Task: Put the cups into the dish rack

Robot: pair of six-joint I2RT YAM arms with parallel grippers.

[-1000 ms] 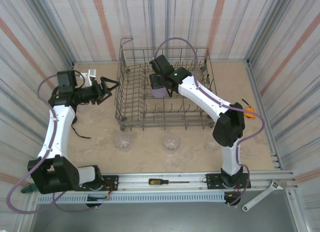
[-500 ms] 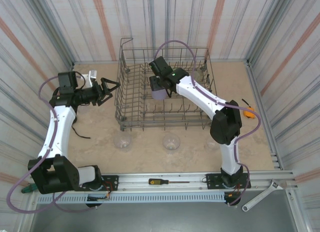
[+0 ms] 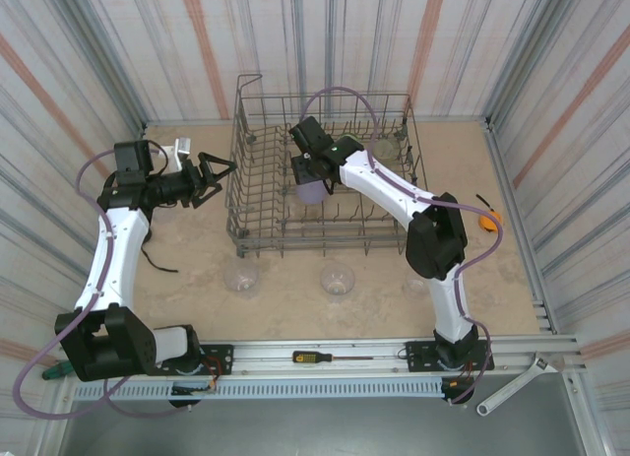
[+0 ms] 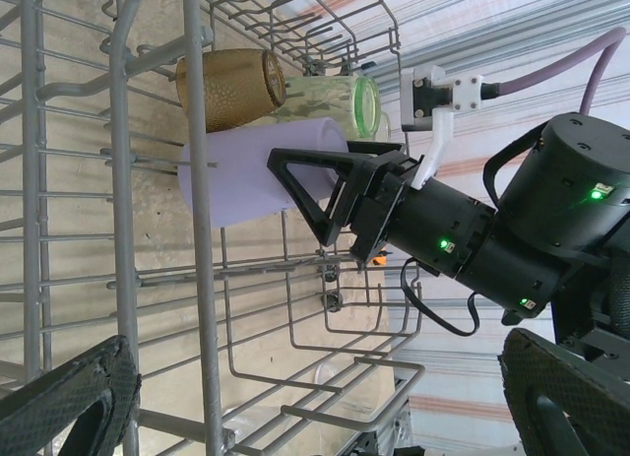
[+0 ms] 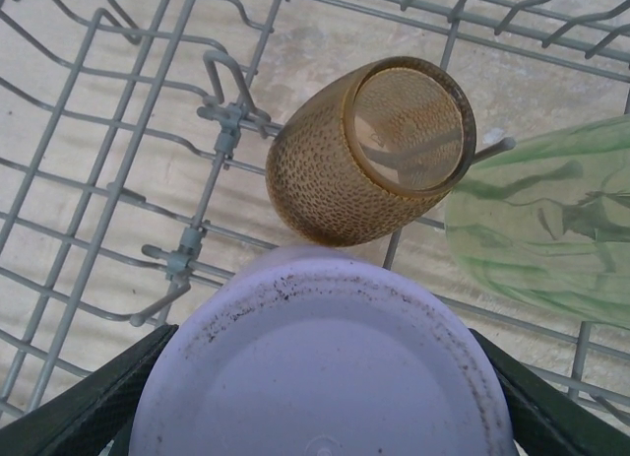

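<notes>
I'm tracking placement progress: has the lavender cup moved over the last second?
Yes. The lavender cup has shifted slightly left, toward the left wall of the dish rack.

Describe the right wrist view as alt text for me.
The right end effector grips a lavender plastic cup, base toward the camera, above the grey wire dish rack. Beyond it an amber-brown dimpled tumbler lies tilted on the tines, a pale green tumbler beside it.

The top camera looks down from the near edge; both wrist cameras face the rack [image 3: 295, 241] up close, sharing the lavender cup [image 5: 325, 377].
</notes>
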